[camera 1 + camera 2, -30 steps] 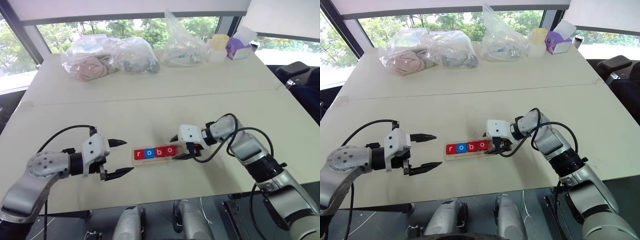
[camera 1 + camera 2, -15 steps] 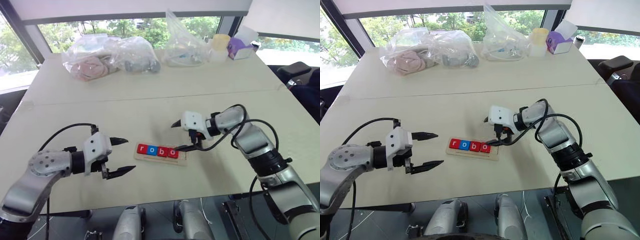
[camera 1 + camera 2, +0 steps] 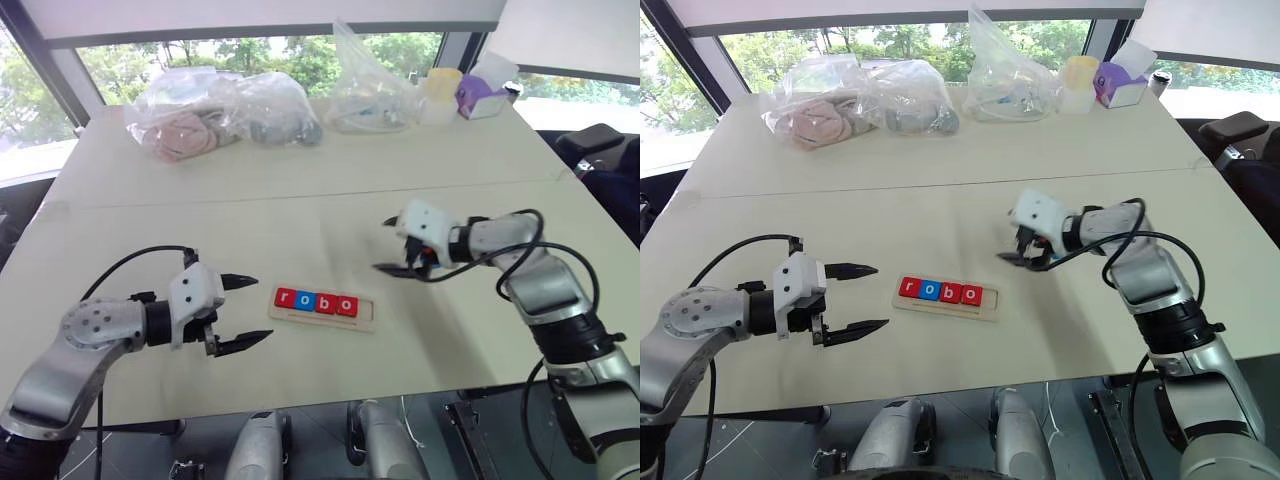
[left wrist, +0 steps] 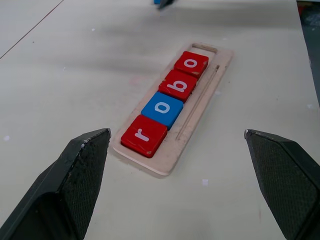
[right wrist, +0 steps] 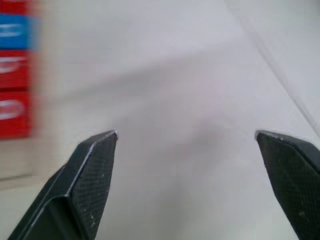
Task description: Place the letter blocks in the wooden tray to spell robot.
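Wooden tray point(image 3: 322, 306) w/ letter blocks point(image 3: 316, 302) btwn left fingers point(image 3: 240, 314) & right fingers point(image 3: 394, 246); both wide, empty.

Four blocks point(image 4: 171, 100) sat in the tray point(image 4: 202, 106), spelling "robo".
The tray, a long pale wooden frame, lay flat on the table, just ahead of the left gripper point(image 3: 239, 312) and its spread fingers, and farther from the right gripper point(image 3: 391, 245), which stood beyond its other end. In it lay a red "r", a blue "o", a red "b" and a red "o", flat, touching in one row, the "r" nearest the left gripper. The slot past the last "o", toward the right gripper, was bare. A thin groove ran along the tray's rim beside the blocks.
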Available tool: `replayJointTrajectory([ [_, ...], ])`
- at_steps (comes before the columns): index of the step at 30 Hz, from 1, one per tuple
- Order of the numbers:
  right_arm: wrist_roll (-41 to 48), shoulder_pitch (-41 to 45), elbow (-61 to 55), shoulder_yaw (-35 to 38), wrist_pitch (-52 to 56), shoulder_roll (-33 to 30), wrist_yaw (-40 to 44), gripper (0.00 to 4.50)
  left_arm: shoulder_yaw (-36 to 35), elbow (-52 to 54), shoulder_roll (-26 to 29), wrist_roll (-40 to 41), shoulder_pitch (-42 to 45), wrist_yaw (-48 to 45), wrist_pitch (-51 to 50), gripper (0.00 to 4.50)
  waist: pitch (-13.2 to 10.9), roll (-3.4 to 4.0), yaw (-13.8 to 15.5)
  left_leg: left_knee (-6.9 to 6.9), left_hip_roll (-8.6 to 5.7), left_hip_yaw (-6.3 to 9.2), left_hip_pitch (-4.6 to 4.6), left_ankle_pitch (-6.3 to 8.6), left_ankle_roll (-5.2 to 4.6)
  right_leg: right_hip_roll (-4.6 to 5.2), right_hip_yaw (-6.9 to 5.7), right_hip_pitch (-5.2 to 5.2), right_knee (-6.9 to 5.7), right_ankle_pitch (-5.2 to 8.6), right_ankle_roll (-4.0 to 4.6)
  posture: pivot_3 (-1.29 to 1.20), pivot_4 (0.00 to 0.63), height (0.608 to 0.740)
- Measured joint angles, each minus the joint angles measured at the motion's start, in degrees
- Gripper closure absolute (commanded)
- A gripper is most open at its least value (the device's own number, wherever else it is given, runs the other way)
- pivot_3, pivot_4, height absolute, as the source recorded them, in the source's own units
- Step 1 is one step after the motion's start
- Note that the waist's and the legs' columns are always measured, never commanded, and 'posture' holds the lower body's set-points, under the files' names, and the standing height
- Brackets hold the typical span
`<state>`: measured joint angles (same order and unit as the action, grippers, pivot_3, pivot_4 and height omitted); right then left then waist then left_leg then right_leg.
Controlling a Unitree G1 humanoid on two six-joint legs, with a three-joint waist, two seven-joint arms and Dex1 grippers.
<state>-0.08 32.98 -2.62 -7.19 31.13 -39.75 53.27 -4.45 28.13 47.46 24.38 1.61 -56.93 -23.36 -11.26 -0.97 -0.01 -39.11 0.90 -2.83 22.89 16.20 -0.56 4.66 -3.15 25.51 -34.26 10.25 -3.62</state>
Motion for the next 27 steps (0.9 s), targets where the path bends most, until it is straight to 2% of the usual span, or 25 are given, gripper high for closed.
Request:
replayJointTrajectory([
  [3, 0.42, -4.26, -5.07, 3.2, 6.73, 0.68, -4.54, 0.04, 0.43, 0.43, 0.01, 0.55, 2.71, 0.23, -2.25, 0.0, 0.0, 0.0, 0.53, 0.01, 0.0, 0.02, 0.09, 0.0, 0.0, -0.02, 0.0, 0.07, -0.01, 0.0, 0.0, 0.0, 0.15, 0.74],
  [9, 1.6, -8.73, -17.1, 0.77, 14.34, 3.74, -9.1, 0.04, 1.53, 1.36, 0.05, 2.27, 6.66, 0.58, -5.45, 0.0, 0.0, 0.01, 0.38, -0.05, 0.02, 0.03, 0.15, -0.01, -0.01, -0.1, -0.01, 0.14, -0.05, 0.0, -0.02, 0.0, 0.15, 0.74],
  [16, -0.97, -9.34, -17.37, 1.01, 19.69, 4.76, -17.45, 0.04, 2.83, 1.33, 0.04, 2.25, 7.32, 0.5, -6.17, 0.0, 0.01, 0.0, 0.69, -0.06, -0.02, 0.04, 0.29, -0.01, -0.01, -0.06, -0.02, 0.19, 0.04, 0.0, -0.01, 0.0, 0.15, 0.74],
  [21, -1.44, -10.17, -16.16, 4.26, 25.86, 5.07, -22.68, 0.04, 3.22, 1.16, 0.04, 1.92, 6.92, 0.09, -5.03, 0.0, 0.01, 0.0, 0.72, -0.06, -0.05, 0.01, 0.42, -0.01, -0.02, -0.06, -0.02, 0.33, 0.01, -0.01, -0.01, 0.0, 0.15, 0.74],
  [27, 3.17, -11.71, -20.14, 5.95, 29.53, 7.76, -22.23, 0.04, 3.6, 0.15, -0.39, 1.21, 5.79, -0.16, -3.46, 0.0, 0.01, 0.0, 0.35, -0.06, -0.01, 0.06, 0.41, -0.01, -0.02, -0.15, -0.02, 0.38, -0.05, -0.01, -0.02, 0.0, 0.15, 0.74],
])
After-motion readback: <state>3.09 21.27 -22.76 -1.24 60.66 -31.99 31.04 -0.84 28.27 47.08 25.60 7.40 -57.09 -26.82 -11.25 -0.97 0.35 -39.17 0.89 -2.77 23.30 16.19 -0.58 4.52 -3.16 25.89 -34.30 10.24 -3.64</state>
